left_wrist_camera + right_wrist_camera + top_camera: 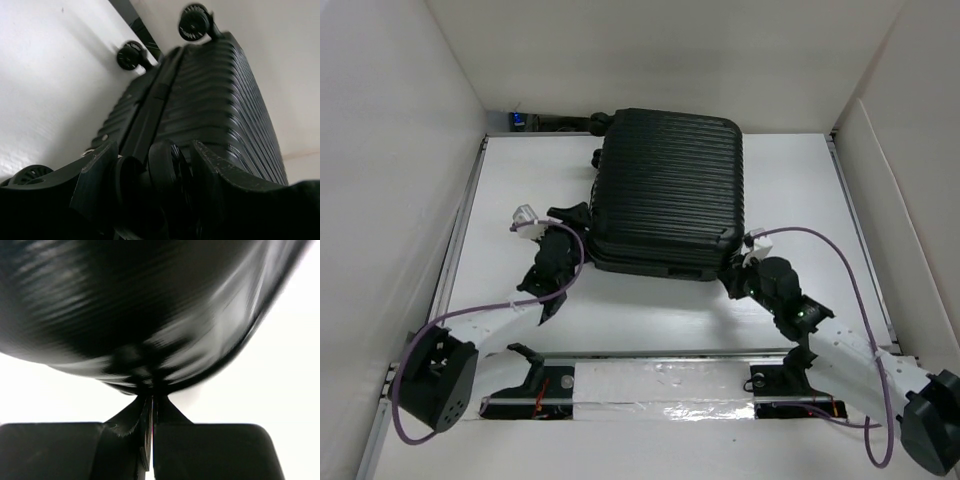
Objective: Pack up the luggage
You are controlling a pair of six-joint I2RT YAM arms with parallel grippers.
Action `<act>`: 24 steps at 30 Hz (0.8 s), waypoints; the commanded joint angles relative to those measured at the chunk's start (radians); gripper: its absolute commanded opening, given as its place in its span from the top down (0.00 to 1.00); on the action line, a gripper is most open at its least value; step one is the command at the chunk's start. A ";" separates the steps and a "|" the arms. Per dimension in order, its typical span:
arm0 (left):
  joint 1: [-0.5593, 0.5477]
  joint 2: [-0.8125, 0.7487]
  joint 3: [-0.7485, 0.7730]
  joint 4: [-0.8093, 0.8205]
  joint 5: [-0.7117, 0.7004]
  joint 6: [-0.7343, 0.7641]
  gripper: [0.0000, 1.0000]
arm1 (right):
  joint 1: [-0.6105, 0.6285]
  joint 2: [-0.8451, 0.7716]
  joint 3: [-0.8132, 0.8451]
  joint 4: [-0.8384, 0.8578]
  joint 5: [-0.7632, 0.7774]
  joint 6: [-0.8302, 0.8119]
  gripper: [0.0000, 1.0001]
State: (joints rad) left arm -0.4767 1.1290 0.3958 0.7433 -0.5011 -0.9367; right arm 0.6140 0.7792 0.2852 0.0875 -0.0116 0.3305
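One suitcase (668, 190) lies flat and closed in the middle of the counter (650, 310), toward the far side. Two arms work at its near corners. In the left wrist view I count four wheels (192, 22). The left tool (157, 160) is spread, with one near wheel between its fingers. The right tool (151, 401) is pressed together against the near edge. Whether it pinches a zipper pull, I cannot tell. I judge the step to be the closing of the shells. The next move probably needs a steady pull along the seam while the left side holds the suitcase in place.
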 commanded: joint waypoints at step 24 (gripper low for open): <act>-0.378 -0.239 -0.054 -0.214 0.237 0.115 1.00 | 0.185 0.078 0.372 -0.134 -0.102 -0.168 1.00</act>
State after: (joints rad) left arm -0.8349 0.8913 0.3424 0.5919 -0.5095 -0.9127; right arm 0.7284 0.8463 0.5690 -0.3450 0.2035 0.1337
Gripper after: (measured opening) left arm 0.552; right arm 0.017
